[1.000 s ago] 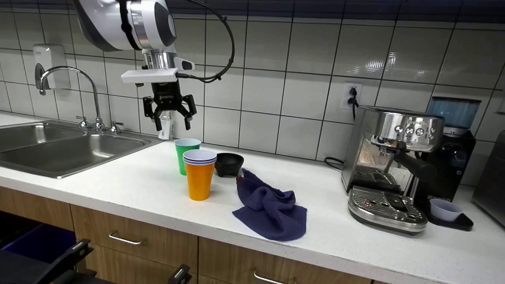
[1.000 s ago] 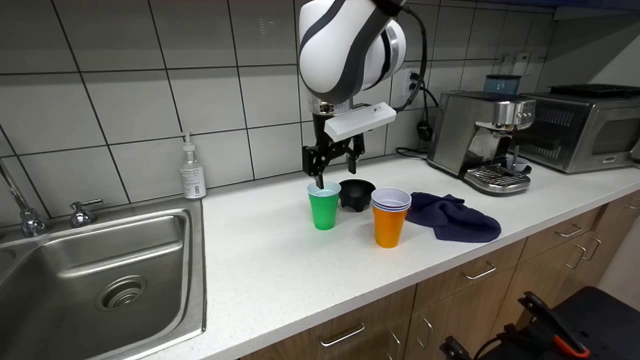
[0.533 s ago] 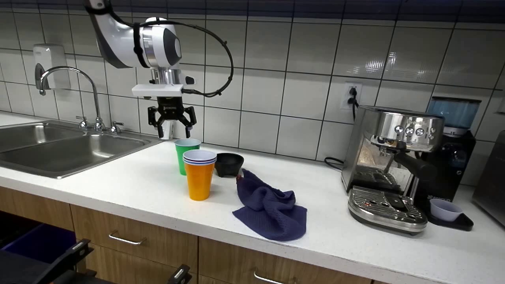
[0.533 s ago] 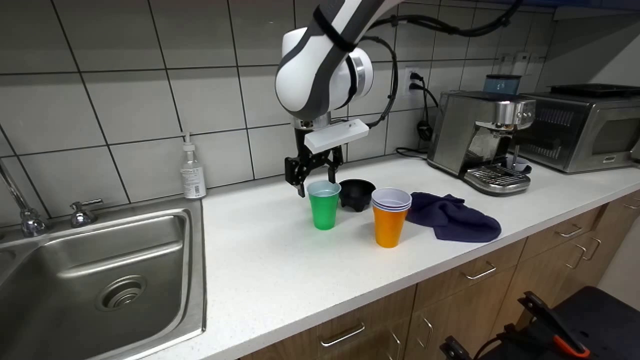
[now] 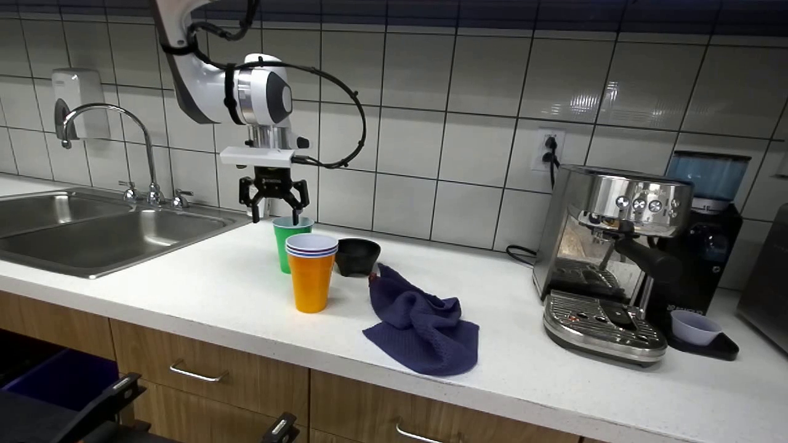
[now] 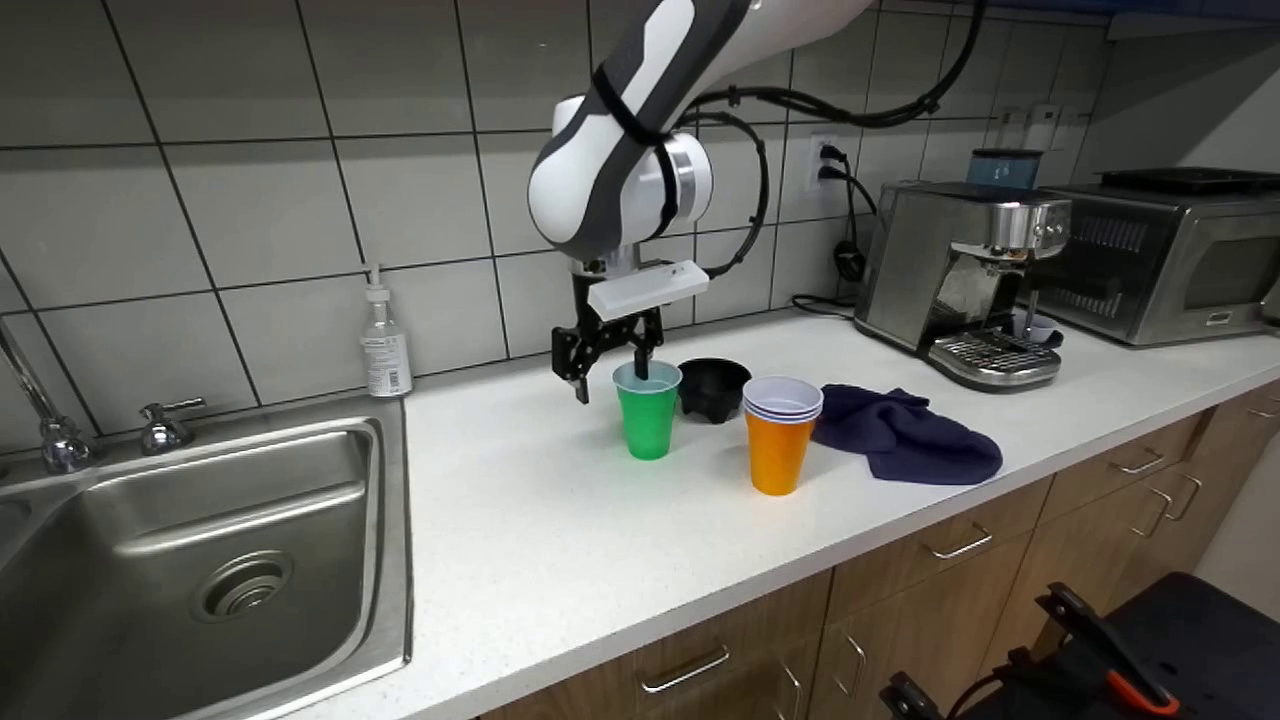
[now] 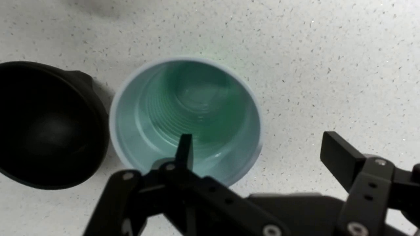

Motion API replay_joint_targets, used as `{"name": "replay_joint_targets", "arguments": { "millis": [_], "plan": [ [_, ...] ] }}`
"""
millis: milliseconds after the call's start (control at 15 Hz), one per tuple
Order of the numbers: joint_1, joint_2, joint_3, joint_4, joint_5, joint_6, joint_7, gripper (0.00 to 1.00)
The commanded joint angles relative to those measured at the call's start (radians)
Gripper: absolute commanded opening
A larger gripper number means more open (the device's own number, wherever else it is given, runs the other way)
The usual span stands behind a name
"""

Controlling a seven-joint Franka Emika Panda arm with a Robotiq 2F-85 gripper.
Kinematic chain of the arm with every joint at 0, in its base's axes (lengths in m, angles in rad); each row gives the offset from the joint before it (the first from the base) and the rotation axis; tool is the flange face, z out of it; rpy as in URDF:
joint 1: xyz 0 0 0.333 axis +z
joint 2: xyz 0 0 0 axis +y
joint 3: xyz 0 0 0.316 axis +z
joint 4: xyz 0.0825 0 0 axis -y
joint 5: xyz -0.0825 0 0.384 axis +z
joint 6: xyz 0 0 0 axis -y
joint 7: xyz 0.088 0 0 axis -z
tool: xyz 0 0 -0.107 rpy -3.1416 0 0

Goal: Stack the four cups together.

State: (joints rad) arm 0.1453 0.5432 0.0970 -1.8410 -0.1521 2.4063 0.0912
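A: Had any tips for this grab? Spotted the green cup (image 6: 648, 418) upright on the counter (image 6: 520, 540), with the black bowl (image 6: 713, 390) just beside it, at nine o'clock in the wrist view. Then found the orange cup (image 5: 311, 283) at five o'clock from it in an exterior view, two nested cups (image 5: 311, 242) inside.

B: Saw the gripper (image 5: 276, 219) with fingers (image 7: 343, 159) spread, nothing pinched. Looked lined up for a rim pinch: one tip over the green mouth at six o'clock in the wrist view, the other outside, beyond three. Would've gone straight down, squeezed softly (probably bendy plastic), lifted clear of the nested rims, swung over, centred, then lowered slowly.

A: Nice. Missed anything?

B: Couldn't tell the inner tip's depth, above the rim or just below. Couldn't call bowl and green rim touching or apart. Got only part of the bowl in the wrist view, cut off at nine o'clock, and no orange cup. Saw just rims of the nested cups, bodies hidden inside the orange.
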Motion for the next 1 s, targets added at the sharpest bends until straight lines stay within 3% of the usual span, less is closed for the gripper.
{"name": "replay_joint_targets", "arguments": {
  "millis": [0,267,333,467,933],
  "plan": [
    [0.002,0.043,-0.001,0.076,0.036,-0.057,-0.04,1.0],
    [0.0,0.051,-0.003,0.079,0.05,-0.066,-0.039,1.0],
    [-0.001,0.048,-0.003,0.074,0.053,-0.063,-0.038,0.75],
    [-0.001,0.038,-0.004,0.061,0.058,-0.059,-0.036,0.66],
    [0.003,-0.006,-0.007,0.006,0.056,-0.046,-0.026,0.12]
  ]
}}
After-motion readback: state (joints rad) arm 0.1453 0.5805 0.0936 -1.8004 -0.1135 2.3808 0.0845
